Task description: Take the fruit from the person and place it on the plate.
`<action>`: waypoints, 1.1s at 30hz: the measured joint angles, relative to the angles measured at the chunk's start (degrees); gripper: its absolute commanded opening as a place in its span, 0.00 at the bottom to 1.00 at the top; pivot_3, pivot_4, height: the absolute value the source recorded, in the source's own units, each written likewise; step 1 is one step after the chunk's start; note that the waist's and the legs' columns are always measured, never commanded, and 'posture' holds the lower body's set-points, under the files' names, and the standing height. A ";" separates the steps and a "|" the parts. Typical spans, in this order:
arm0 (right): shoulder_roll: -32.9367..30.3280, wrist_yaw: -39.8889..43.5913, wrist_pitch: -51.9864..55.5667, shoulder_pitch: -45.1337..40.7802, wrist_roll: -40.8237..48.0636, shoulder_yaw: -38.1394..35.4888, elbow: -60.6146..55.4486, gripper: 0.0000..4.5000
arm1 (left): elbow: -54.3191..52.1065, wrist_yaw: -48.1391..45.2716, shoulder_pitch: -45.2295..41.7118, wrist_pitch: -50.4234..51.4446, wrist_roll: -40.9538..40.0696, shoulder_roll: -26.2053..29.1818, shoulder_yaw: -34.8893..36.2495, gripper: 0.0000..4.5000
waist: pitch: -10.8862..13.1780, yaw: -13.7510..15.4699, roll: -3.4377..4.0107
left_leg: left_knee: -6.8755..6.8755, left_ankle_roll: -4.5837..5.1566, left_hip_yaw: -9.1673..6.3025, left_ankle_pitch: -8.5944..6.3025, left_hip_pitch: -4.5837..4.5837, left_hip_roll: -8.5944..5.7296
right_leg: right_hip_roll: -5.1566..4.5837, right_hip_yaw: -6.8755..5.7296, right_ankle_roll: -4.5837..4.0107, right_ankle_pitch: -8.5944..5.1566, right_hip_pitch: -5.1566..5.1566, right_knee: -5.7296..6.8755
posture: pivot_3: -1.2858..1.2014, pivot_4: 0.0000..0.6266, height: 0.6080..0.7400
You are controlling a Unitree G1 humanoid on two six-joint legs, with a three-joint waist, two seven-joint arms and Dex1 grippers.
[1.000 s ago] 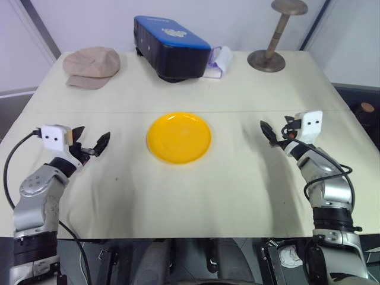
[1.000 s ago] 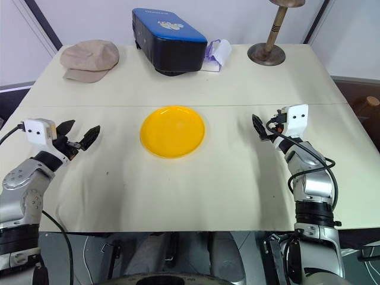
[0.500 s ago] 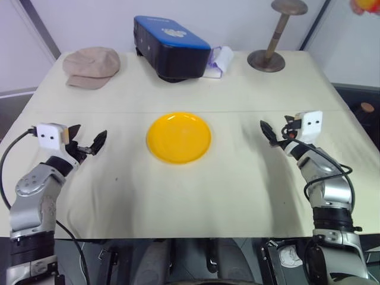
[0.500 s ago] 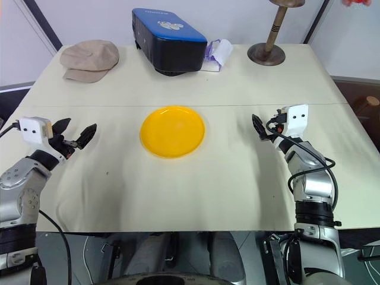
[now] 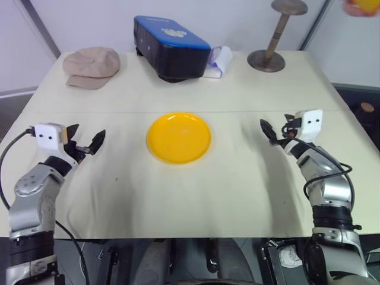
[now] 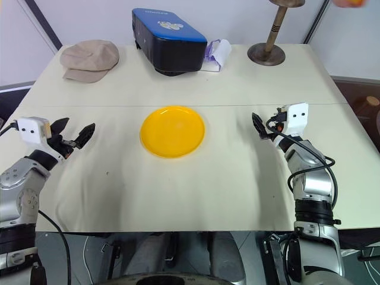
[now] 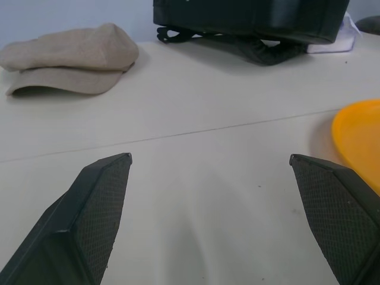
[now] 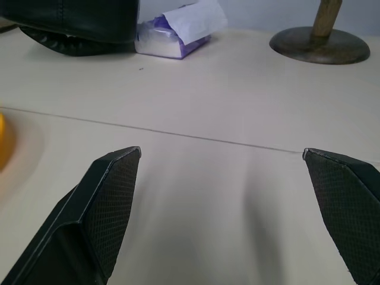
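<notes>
Both the left gripper and the right gripper hover low over the table with fingers spread wide and empty, one on each side of the plate, probably so either one can receive the fruit, which is just at the upper right corner, well apart from them. The tan cap, blue case, tissue pack and brown stand stay at the far edge and block nothing.

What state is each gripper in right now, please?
Left gripper: open, holding nothing.
Right gripper: open, holding nothing.
</notes>
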 measured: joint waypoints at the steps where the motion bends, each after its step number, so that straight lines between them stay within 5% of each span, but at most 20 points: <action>1: 0.00 0.00 0.00 0.00 -0.01 0.00 0.00 0.99 | 0.10 0.00 -0.08 -0.01 0.03 0.00 0.00 1.00 | 0.00 0.00 0.00 | 0.00 0.00 0.00 0.00 0.00 0.00 | 0.00 0.00 0.00 0.00 0.00 0.00 | 0.52 0.24 1.00; 33: 0.02 -0.36 0.01 -0.42 -0.04 0.02 0.01 0.99 | 1.72 -0.91 -0.89 -0.78 0.62 1.53 0.84 1.00 | 0.00 -0.03 0.00 | 0.00 0.00 0.00 0.00 0.00 0.00 | 0.00 0.00 0.00 0.00 0.00 0.00 | 0.52 0.24 1.00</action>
